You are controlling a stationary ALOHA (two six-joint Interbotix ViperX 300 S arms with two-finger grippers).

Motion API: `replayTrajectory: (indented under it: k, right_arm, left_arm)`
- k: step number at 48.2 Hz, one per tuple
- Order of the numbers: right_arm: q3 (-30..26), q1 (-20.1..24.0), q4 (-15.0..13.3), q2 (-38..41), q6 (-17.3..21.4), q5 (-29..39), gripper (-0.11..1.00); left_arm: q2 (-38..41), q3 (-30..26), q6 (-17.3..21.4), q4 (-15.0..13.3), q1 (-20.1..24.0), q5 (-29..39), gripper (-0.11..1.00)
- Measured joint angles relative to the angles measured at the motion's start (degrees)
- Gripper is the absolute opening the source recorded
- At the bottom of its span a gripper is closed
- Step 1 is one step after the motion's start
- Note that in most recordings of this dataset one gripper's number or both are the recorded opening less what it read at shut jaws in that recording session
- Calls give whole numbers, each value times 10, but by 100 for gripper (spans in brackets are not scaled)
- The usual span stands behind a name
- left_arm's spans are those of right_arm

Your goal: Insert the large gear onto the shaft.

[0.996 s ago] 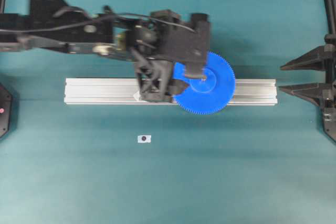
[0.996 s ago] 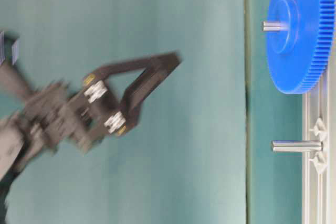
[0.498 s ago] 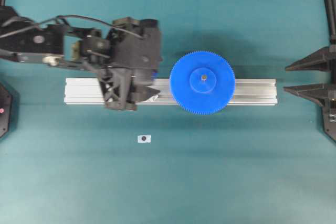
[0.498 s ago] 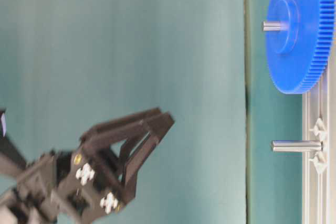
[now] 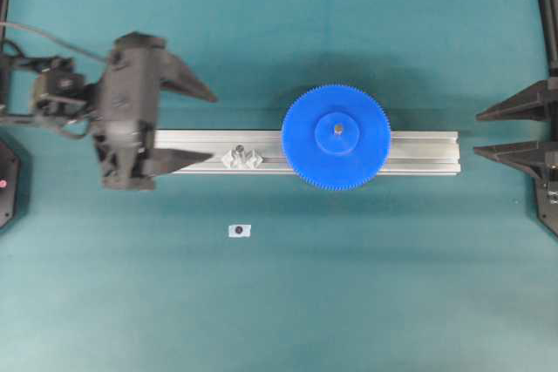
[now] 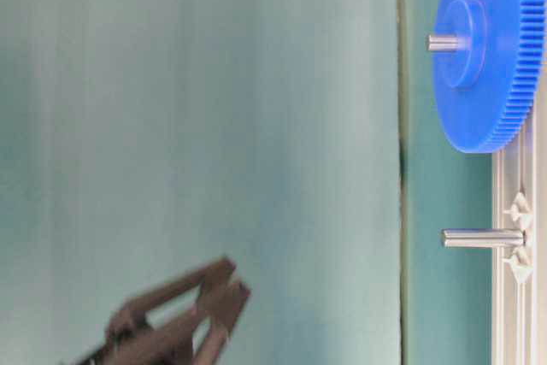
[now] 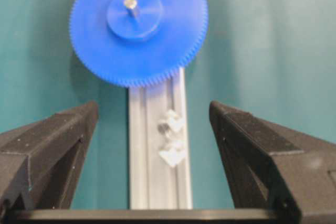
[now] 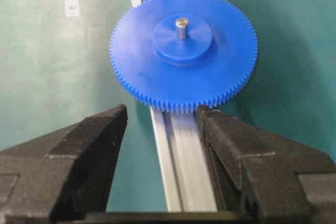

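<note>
Sitting flat on the aluminium rail [image 5: 418, 152] with the shaft [image 8: 181, 27] poking up through its hub, the large gear [image 5: 336, 137] looks fully inserted, both the left gripper [image 5: 197, 125] and right gripper [image 5: 485, 133] empty, jaws apart.

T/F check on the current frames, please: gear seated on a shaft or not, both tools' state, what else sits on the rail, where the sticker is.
1. The large gear sits on the shaft, whose tip pokes out of the hub. True.
2. The left tool is shut on the gear. False: it is open, empty and well clear of the gear, near the rail's left end.
3. The right tool is open and holds nothing. True.
4. The second pin on the rail also carries a gear. False: it stands bare.
5. The white sticker lies on the rail. False: it lies on the table, off the rail.
</note>
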Motion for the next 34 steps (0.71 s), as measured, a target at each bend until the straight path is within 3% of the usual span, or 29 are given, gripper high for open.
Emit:
replayTrajectory:
  k: [14, 25, 34]
  right_arm:
    - [0, 0, -1, 0, 14, 1, 62]
    - [0, 0, -1, 0, 14, 1, 62]
    - [0, -1, -1, 0, 14, 1, 62]
  left_arm:
    - [-75, 56, 0, 0, -13, -8, 62]
    - [-163, 114, -13, 1, -19, -14, 61]
    - [-245, 169, -54, 0, -19, -23, 61]
